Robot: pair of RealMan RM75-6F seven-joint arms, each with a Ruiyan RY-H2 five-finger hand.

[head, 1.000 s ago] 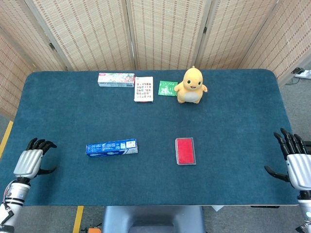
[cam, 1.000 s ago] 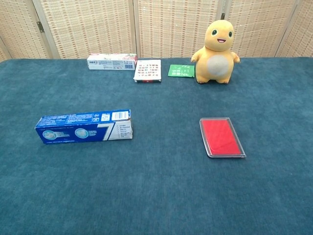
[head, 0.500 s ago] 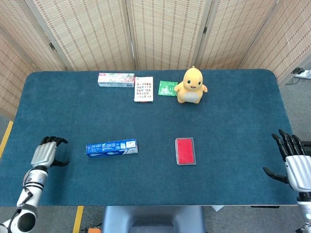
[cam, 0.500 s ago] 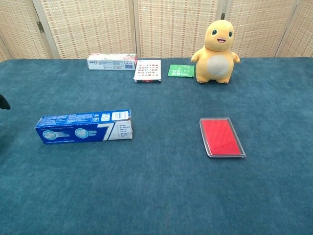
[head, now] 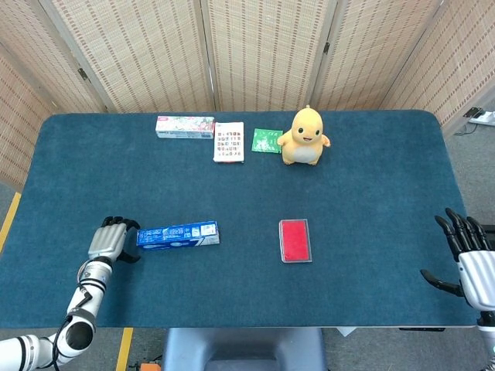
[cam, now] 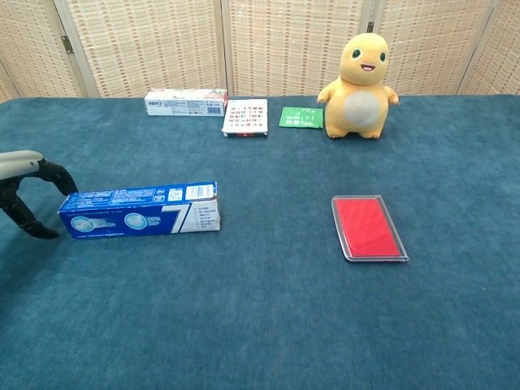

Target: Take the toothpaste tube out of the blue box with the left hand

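The blue toothpaste box (head: 178, 234) (cam: 138, 210) lies flat on the teal table, long side left to right, its white end to the right. No tube shows outside it. My left hand (head: 110, 239) (cam: 28, 191) is just off the box's left end, fingers and thumb apart, holding nothing; its fingertips reach the box's end, and I cannot tell whether they touch. My right hand (head: 468, 256) stands at the table's right edge, fingers spread and empty, seen only in the head view.
A red flat case (head: 295, 240) (cam: 367, 227) lies right of the box. Along the far edge are a white toothpaste carton (head: 185, 127) (cam: 186, 101), a patterned card pack (head: 229, 141), a green packet (head: 267, 141) and a yellow plush toy (head: 304, 137) (cam: 360, 75).
My left hand has travelled right along the table, from the left edge up to the left end of the blue box. The right hand has barely moved. The box has not moved.
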